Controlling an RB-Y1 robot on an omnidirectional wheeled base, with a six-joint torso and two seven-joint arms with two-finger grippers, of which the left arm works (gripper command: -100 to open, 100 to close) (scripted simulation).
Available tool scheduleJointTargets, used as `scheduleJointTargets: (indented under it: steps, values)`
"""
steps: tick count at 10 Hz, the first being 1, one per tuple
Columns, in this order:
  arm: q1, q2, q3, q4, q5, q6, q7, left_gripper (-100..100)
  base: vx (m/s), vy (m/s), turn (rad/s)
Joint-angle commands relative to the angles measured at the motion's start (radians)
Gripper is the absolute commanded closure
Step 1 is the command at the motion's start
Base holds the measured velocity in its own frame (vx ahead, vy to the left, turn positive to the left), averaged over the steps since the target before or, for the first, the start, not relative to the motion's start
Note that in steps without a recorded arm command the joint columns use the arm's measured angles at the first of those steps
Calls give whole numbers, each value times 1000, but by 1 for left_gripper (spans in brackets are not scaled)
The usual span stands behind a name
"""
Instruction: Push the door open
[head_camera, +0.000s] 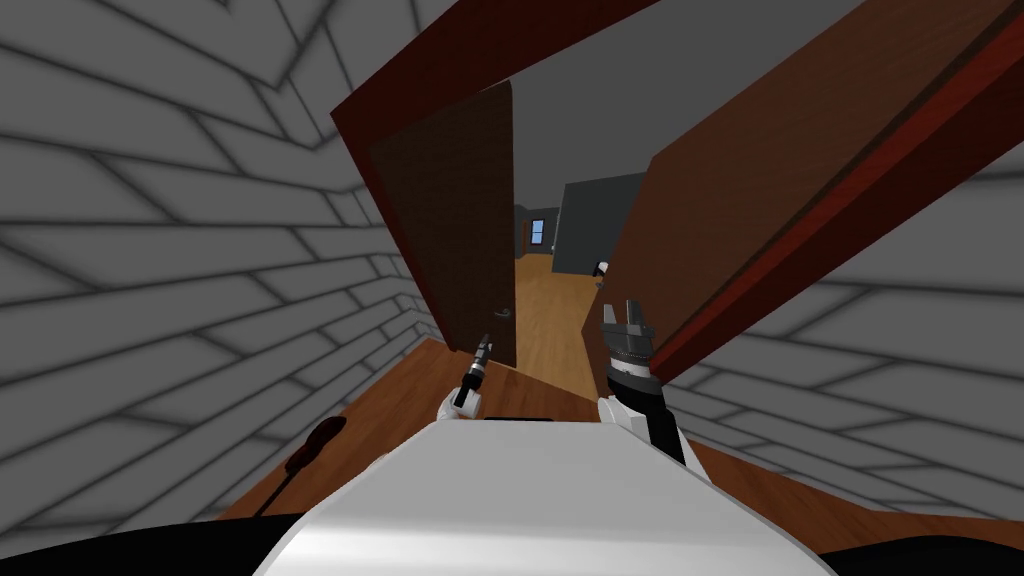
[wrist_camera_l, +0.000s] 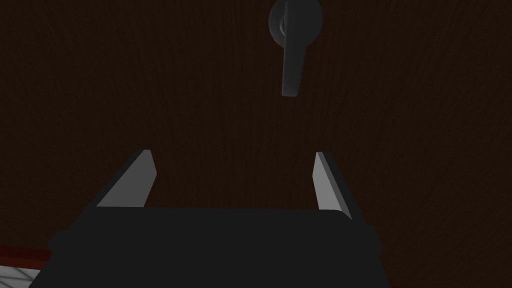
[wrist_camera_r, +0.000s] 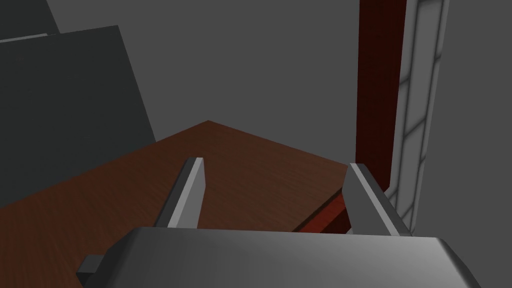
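Jaws first: the left jaws are spread wide with nothing between them, fingers (wrist_camera_l: 136, 179) pointed straight at the dark brown left door leaf (head_camera: 452, 230). In the left wrist view that leaf's flat face is right in front. Its grey lever handle (wrist_camera_l: 292, 52) sits a bit past the fingertips, nearer one finger than the other. I honestly can't tell if the tips are touching the wood or just short of it. From the head view, that hand is low down, just under the handle and near the leaf's free edge.

The right jaws are also wide and holding nothing, fingers (wrist_camera_r: 192, 192) raised next to the near edge of the lighter brown right door leaf (head_camera: 770, 190). The right wrist view has that brown panel (wrist_camera_r: 250, 170) running under and past the fingertips. The dark red door frame (wrist_camera_r: 378, 90) and a grey tiled wall (wrist_camera_r: 420, 100) are off to one side.

Both leaves are swung away from me, with a gap between them. Through that gap there's a wood floor (head_camera: 545, 310), a dark grey block (head_camera: 590, 225) and a small window (head_camera: 537, 231) way at the back.
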Motion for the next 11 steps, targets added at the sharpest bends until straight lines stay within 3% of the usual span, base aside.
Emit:
scheduleJointTargets:
  steps: [1, 10, 11]
  values:
    - [-17, 0, -7, 39, -1, -9, 5, -100, 70, 62, -66]
    - [-96, -5, -40, 224, -6, -55, 22, -100, 59, 55, -63]
    - [-92, -4, -37, 214, -5, -53, 20, -100, 24, 29, -15]
